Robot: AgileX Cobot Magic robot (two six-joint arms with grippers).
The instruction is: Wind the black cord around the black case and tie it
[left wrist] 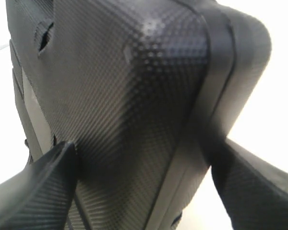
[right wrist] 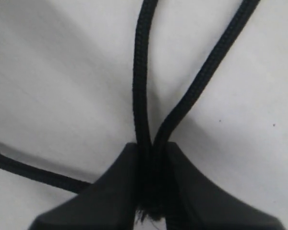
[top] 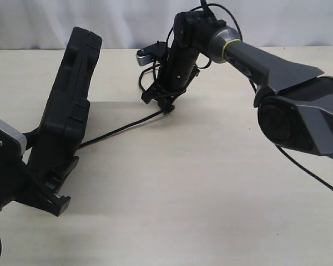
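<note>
The black case [top: 66, 105] stands on edge at the left of the table, leaning, its textured face filling the left wrist view [left wrist: 134, 86]. My left gripper [top: 51, 185] is shut on its lower end, one finger [left wrist: 43, 187] on each broad side [left wrist: 144, 148]. The black cord [top: 122, 128] runs across the table from the foot of the case to my right gripper [top: 166, 106], which points down near the table's middle back. In the right wrist view that gripper [right wrist: 151, 146] is shut on two strands of the cord [right wrist: 140, 72], and a frayed end shows between the fingers.
The beige table [top: 200, 188] stretches out in front and to the right. The right arm's bulky grey body [top: 299, 111] hangs over the right side with loose cables [top: 316, 177] beneath it. A pale wall [top: 127, 22] closes off the back.
</note>
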